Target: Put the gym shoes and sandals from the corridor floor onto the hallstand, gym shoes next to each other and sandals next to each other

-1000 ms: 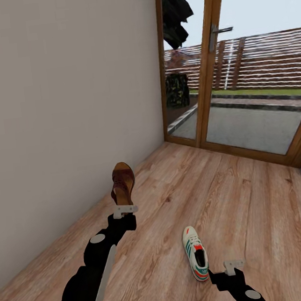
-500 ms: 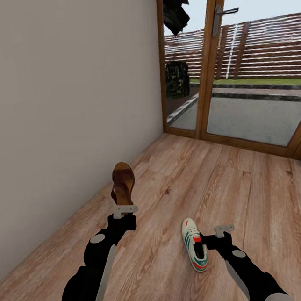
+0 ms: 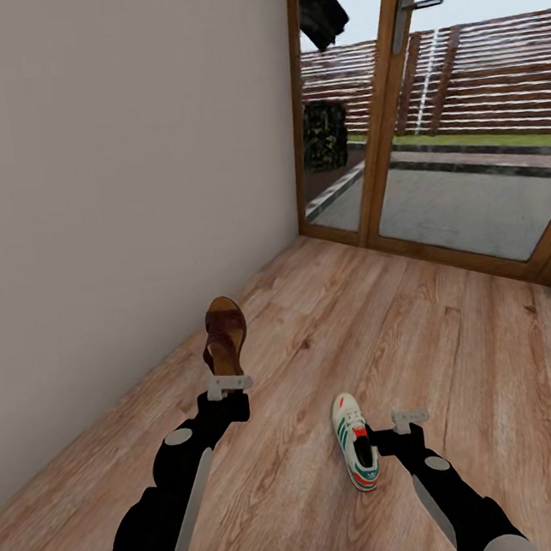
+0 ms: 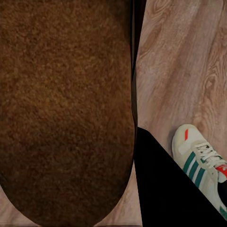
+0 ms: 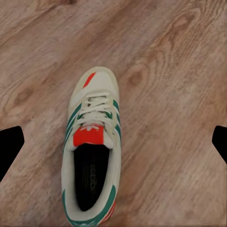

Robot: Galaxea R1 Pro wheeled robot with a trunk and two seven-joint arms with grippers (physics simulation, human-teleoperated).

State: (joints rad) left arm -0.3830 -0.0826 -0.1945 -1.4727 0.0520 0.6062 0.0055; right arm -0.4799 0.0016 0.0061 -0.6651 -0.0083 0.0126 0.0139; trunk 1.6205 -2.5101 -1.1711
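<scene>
- Left gripper (image 3: pixel 229 384): clamped on the heel of one brown sandal (image 3: pixel 224 337), held aloft with its toe pointing away, near the wall-side edge of the corridor floor (image 3: pixel 458 356).
- Right gripper (image 3: pixel 409 419): fingers spread wide, holding nothing, poised above a gym shoe (image 3: pixel 354 440); in the right wrist view the gym shoe (image 5: pixel 92 151) lies sole-down on the planks between the two dark fingertips.
- Risk: a heel-only hold may let the sandal pivot or slip as the arm travels.
- Risk: closing across the shoe's soft collar could tip or push it aside instead of lifting it.
- Containers: none in view; the hallstand cannot be judged from these frames.
</scene>
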